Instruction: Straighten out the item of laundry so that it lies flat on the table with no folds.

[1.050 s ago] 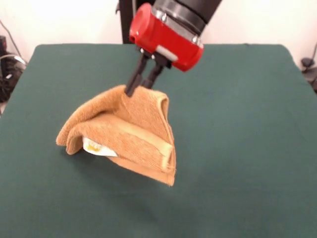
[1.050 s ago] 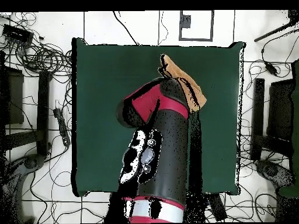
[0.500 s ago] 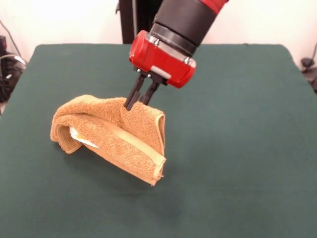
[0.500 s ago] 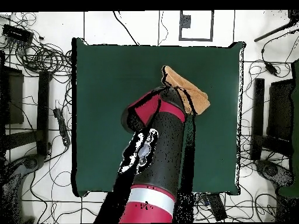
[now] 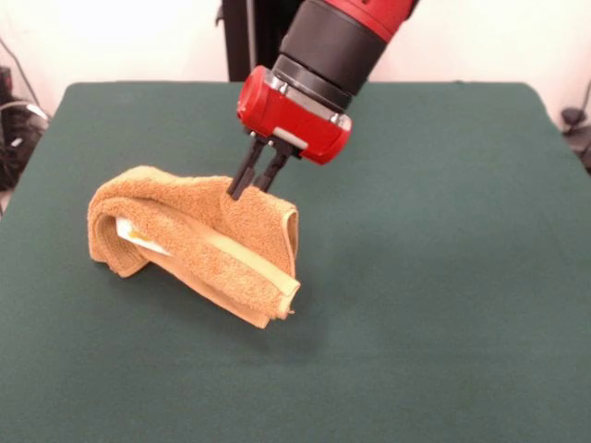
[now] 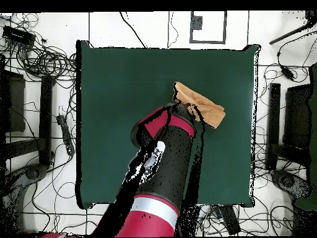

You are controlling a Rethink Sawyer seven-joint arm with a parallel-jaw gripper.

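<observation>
- Orange-tan towel [image 5: 199, 245] bunched and folded over itself, toward the left of the green table [image 5: 443, 277] in the front view, well inside every table edge.
- Top of the towel pinched between the 2 black fingers [image 5: 242, 175] of the claw [image 5: 247, 191], tips pressed close together on a raised ridge of cloth.
- Red claw housing tilted, black and red arm [image 5: 337, 41] slanting up toward the upper right of the front view.
- Left part of the towel curled into a rounded hump, resting on the table, with a white label [image 5: 140, 235] peeking out from under the fold.
- A flat woven band running diagonally along the folded front edge, down to a lower corner near the table; contact of that corner with the cloth not clear.
- Dark shadow under the right half of the towel.
- From overhead, towel [image 6: 201, 105] in the upper right part of the table [image 6: 111, 93], partly covered by the arm [image 6: 161, 167], which crosses the table from the bottom edge.
- Claw itself hidden under the arm in the overhead view.
- Tangled cables [image 6: 43, 62] on the pale floor around the table.
</observation>
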